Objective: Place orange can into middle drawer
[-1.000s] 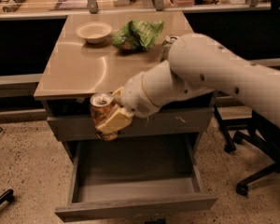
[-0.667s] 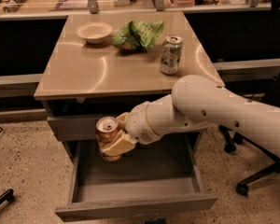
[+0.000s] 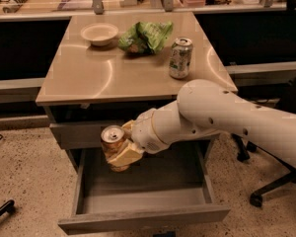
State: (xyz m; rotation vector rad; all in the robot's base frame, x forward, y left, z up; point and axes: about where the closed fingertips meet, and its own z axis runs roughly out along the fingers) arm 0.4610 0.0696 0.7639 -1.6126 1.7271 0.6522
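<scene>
The orange can [image 3: 112, 138], with a silver top and pull tab, is held upright in my gripper [image 3: 122, 153], whose pale fingers are shut around its sides. The can hangs over the back left part of the open middle drawer [image 3: 143, 216], just above its smooth grey inside and in front of the closed drawer front above. My white arm reaches in from the right, across the drawer.
On the tan tabletop [image 3: 89, 78] stand a silver-and-green can [image 3: 180, 58], a crumpled green bag [image 3: 145, 36] and a pale bowl [image 3: 99, 33]. An office chair base [image 3: 269, 189] is at the right. A dark object [image 3: 1, 212] lies on the speckled floor at the left.
My gripper has carried the orange can down from the level of the upper drawer front to just above the open drawer. The arm has dropped and uncovered the silver-and-green can.
</scene>
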